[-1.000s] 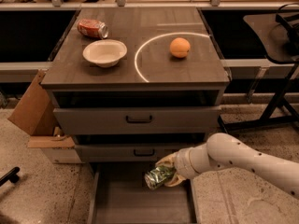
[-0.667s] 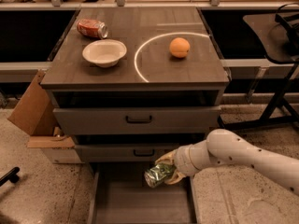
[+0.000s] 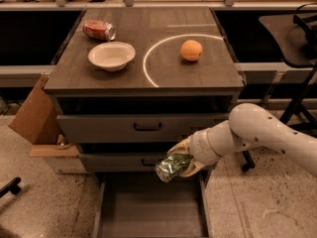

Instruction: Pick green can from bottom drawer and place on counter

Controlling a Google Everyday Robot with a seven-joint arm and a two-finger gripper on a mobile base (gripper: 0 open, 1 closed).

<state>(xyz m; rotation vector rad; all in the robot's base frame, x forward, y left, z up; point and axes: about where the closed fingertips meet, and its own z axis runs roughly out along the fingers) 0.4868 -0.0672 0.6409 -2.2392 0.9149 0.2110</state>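
The green can [image 3: 172, 166] is a shiny dented drink can, tilted with its silver end down-left. My gripper [image 3: 181, 163] is shut on the can and holds it in the air above the open bottom drawer [image 3: 148, 207], in front of the middle drawer's face. The white arm reaches in from the right. The drawer's flat grey-brown floor shows nothing on it. Above the cabinet lies the counter [image 3: 198, 71], dark wood grain with a thin white curved line.
On the counter sit a white bowl [image 3: 112, 55], an orange [image 3: 191, 50] and a red-orange can [image 3: 98, 29] lying on its side at the back left. A cardboard box [image 3: 34, 118] leans left of the cabinet. A dark stand [image 3: 297, 83] is at the right.
The arm has lifted the can slightly up and to the right, away from the drawer floor. Nothing on the counter has moved.
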